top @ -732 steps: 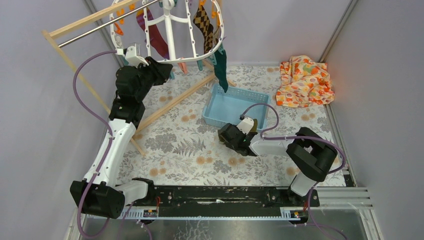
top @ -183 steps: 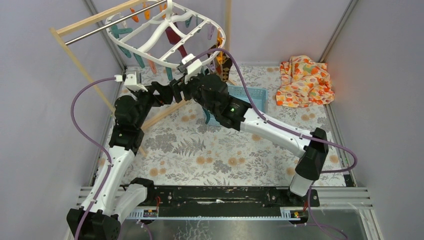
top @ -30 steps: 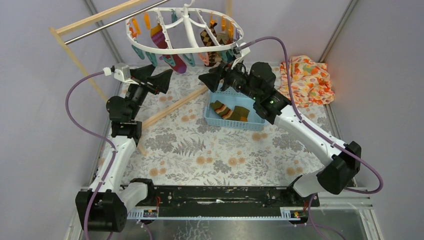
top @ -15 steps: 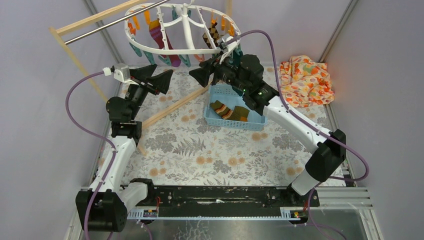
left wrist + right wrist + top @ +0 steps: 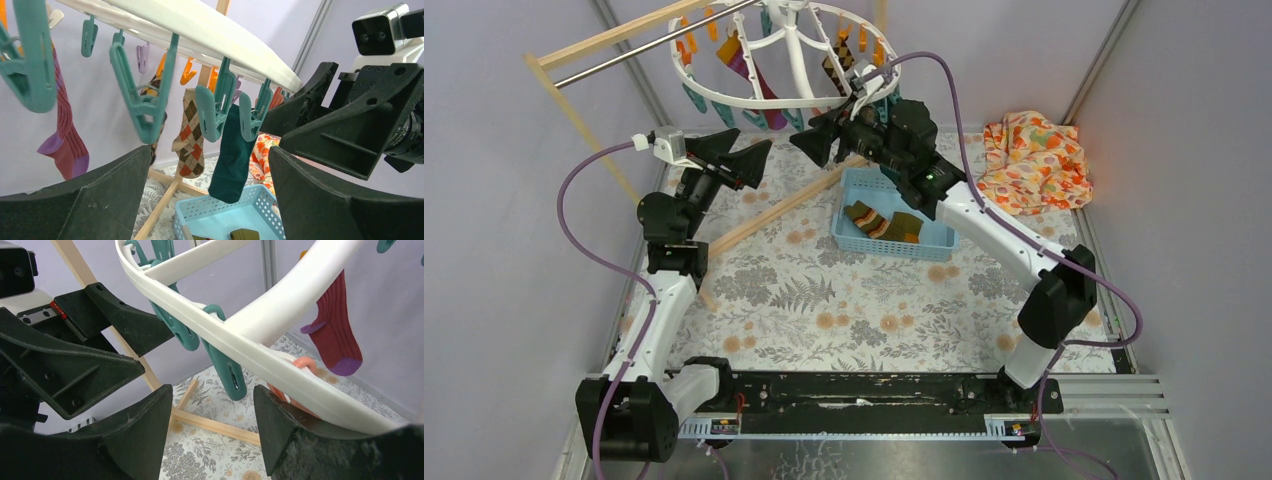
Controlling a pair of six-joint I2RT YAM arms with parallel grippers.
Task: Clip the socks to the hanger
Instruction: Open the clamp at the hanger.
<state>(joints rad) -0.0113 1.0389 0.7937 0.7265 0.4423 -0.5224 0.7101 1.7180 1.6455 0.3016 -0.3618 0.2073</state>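
The white hanger (image 5: 786, 62) hangs from the metal bar, and socks are clipped to it: a maroon one (image 5: 64, 142), an argyle one (image 5: 190, 132) and a dark teal one (image 5: 233, 157). Two more socks lie in the blue basket (image 5: 931, 238), a brown striped one (image 5: 864, 216) and an olive one (image 5: 907, 227). My left gripper (image 5: 752, 142) stands open just below the ring's near-left rim, empty (image 5: 210, 150). My right gripper (image 5: 804, 140) is open under the ring's near rim (image 5: 280, 372). A teal clip (image 5: 230, 372) hangs just above its gap (image 5: 212, 388), and nothing is gripped.
A wooden rack with a metal bar (image 5: 639, 45) holds the hanger, and its floor beam (image 5: 774, 212) runs diagonally beside the basket. An orange floral cloth (image 5: 1034, 160) lies at the back right. The two grippers face each other closely under the hanger.
My right gripper has moved left and up, from beside the basket's near edge to under the hanger's near rim. The hanger has swung up and back. The left arm has shifted slightly, and its gripper has turned and opened.
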